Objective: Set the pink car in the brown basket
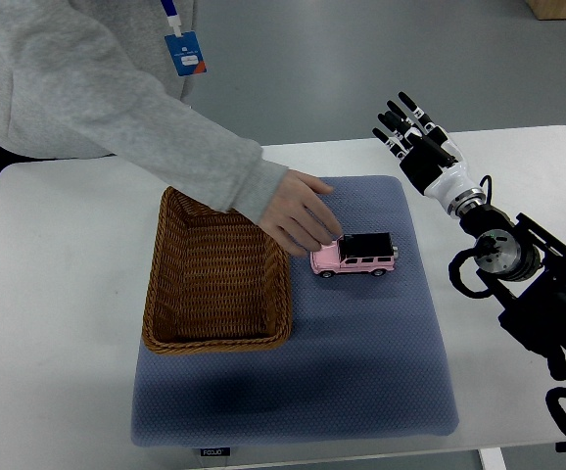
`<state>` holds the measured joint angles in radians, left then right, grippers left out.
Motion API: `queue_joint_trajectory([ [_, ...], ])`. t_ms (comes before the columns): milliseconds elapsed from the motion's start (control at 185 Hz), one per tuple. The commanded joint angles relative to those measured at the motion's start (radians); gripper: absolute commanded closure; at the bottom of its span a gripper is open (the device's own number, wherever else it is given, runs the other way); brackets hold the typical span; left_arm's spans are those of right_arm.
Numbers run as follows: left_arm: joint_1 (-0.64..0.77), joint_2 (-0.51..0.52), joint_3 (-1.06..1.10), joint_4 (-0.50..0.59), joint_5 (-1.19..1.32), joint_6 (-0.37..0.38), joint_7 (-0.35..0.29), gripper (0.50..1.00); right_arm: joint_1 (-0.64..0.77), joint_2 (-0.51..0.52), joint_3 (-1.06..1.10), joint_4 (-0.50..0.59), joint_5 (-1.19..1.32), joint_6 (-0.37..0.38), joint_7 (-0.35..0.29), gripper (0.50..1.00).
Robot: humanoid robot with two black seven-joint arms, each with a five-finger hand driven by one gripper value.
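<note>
At the upper right of the frame the right robot hand (412,125) hovers with fingers spread wide, holding nothing. The pink car (354,256) sits on the blue mat (361,362) at centre, lower left of that hand and well apart, just right of the brown basket (218,275). A person's hand (301,211) touches the car's left end.

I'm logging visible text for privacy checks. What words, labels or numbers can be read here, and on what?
Mat tag: small light print, too blurred to read.
Pink car: no readable lettering.
Basket, robot hand, table: none visible.
</note>
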<state>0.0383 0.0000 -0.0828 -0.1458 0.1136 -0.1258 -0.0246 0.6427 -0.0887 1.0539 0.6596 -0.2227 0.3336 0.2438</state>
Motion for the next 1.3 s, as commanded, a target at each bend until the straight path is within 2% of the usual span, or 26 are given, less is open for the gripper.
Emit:
queue_joint_trajectory([
  [0, 0.0, 0.0, 0.003, 0.0, 0.0, 0.0, 0.0, 0.5, 0.0, 0.0, 0.0, 0.002, 0.0, -0.001, -0.001, 0.587],
  [146, 0.0, 0.0, 0.005, -0.001, 0.001, 0.0, 0.0, 0.5, 0.003, -0.008, -0.005, 0.029, -0.006, 0.005, -0.003, 0.587],
  [227, -0.002, 0.0, 0.005, -0.001, 0.001, 0.0, 0.0, 0.5, 0.003, -0.051, -0.02, 0.072, -0.06, 0.024, -0.008, 0.587],
  [390, -0.003, 0.0, 0.005, -0.015, 0.0, 0.0, 0.0, 0.5, 0.058, -0.163, -0.13, 0.143, -0.469, 0.093, -0.006, 0.587],
  [530, -0.005, 0.0, 0.003, -0.017, 0.001, 0.0, 0.0, 0.5, 0.13, -0.298, -0.264, 0.267, -0.868, 0.139, -0.011, 0.587],
  [590, -0.005, 0.0, 0.003, -0.02, 0.001, 0.0, 0.0, 0.5, 0.156, -0.338, -0.337, 0.305, -0.949, 0.15, -0.011, 0.587],
  [666, -0.005, 0.0, 0.003, -0.024, 0.001, 0.0, 0.0, 0.5, 0.21, -0.398, -0.465, 0.356, -0.997, 0.137, -0.011, 0.587],
  [763, -0.005, 0.0, 0.002, -0.024, 0.001, 0.0, 0.0, 0.5, 0.224, -0.425, -0.54, 0.402, -1.008, 0.117, -0.011, 0.587],
  [1023, -0.005, 0.0, 0.002, -0.026, 0.001, 0.0, 0.0, 0.5, 0.186, -0.398, -0.601, 0.411, -1.023, -0.001, -0.009, 0.587],
  [1294, -0.005, 0.0, 0.002, -0.026, 0.0, 0.0, 0.0, 0.5, 0.149, -0.37, -0.609, 0.41, -1.055, -0.031, -0.008, 0.589],
])
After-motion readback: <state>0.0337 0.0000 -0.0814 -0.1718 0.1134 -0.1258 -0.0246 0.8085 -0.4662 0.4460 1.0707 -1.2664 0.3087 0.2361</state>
